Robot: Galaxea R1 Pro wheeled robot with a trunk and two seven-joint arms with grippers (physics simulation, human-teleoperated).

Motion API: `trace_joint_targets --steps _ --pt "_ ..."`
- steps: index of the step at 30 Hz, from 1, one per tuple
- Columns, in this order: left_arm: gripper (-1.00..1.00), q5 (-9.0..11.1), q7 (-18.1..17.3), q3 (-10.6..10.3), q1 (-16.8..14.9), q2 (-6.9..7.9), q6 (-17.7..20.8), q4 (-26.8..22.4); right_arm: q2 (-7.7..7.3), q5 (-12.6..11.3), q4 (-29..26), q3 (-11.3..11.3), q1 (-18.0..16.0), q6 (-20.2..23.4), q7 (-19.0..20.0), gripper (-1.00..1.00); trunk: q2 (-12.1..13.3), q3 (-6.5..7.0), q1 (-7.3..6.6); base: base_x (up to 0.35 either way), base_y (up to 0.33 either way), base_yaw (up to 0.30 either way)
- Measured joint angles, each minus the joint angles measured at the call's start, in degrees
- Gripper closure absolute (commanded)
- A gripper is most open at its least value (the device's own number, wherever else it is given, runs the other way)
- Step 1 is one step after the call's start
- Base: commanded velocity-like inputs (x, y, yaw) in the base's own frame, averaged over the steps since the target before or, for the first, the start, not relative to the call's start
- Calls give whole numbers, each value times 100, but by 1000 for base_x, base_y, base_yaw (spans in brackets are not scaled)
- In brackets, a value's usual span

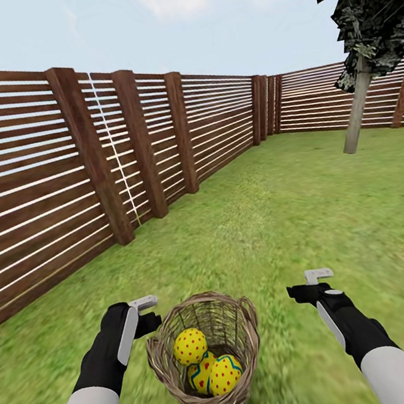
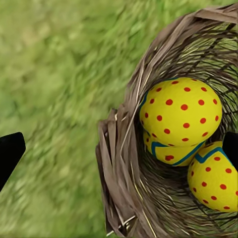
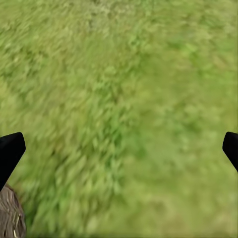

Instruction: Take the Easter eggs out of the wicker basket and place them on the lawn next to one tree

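Head view showed all three Easter eggs [image 1: 206, 362] sitting in the wicker basket [image 1: 208, 358] — nothing was out yet, so the whole job was ahead. The basket stood on the lawn [image 1: 264, 218] right in front of the robot, between the two arms. In the left wrist view the eggs were plain to see, yellow with red dots and blue zigzags, piled against the woven wall.

The left gripper [image 1: 145, 313] hovered just beside the basket's rim, its fingers spread wide and empty; one dark fingertip hung over the grass, the other over the basket's inside. The right gripper [image 1: 308, 286] hung over bare grass on the basket's other side, fingers apart too, holding nothing.

Well off to the right stood the tree [image 1: 356, 104] with the pale trunk, near the slatted fence [image 1: 91, 168] — by my reckoning, the likely drop spot, three eggs to carry.

No brand, label or readable writing showed anywhere.
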Motion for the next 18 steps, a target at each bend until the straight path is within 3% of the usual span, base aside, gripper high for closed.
trace_joint_targets --steps 18 --pt "-100 10 -30 0 0 -27 -25 49 -2 12 -34 -1 0 0 0 -100 -722 -323 395 0 0 0"
